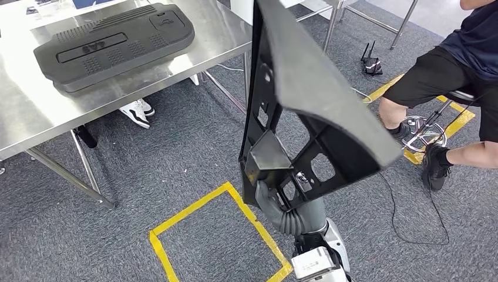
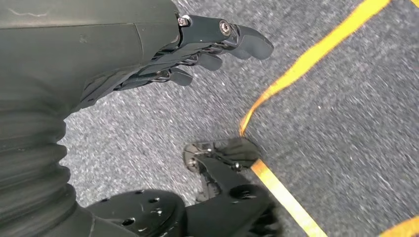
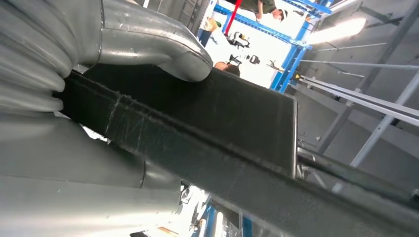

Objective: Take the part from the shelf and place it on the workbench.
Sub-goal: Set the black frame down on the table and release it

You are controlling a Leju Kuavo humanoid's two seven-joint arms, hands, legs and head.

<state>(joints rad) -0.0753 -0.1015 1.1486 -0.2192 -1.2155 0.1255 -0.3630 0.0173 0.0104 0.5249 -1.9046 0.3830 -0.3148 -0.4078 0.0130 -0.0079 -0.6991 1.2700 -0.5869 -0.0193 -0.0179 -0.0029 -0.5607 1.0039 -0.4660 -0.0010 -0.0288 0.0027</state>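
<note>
My right hand (image 1: 271, 197) grips a large black part (image 1: 305, 100) at its lower end and holds it upright in front of me, above the grey carpet (image 1: 176, 153). The part is a tall, ribbed plastic panel with cut-outs and a grey felt-like face; it rises to the top of the head view. In the right wrist view my thick grey thumb (image 3: 148, 44) presses on one face of the panel (image 3: 222, 128) while the rest of the hand sits on the other side, so the panel's edge is clamped between them. I cannot see my darker fingers there; the part hides them.

My left hand (image 2: 197, 49) hangs over the floor and holds nothing. Its fingers (image 2: 247, 39) are extended with a slight curl and lie close beside one another, touching no object.

The steel workbench (image 1: 223, 35) stands to my front left. A second black moulded panel (image 1: 114, 44) lies flat on its top. The held part is well apart from the bench surface.

Yellow tape (image 1: 217, 229) marks a square on the carpet just left of my right arm. A seated person (image 1: 446, 76) in dark shorts is at the right, on a stool (image 1: 428, 126). White shoes (image 1: 137, 111) show under the bench
</note>
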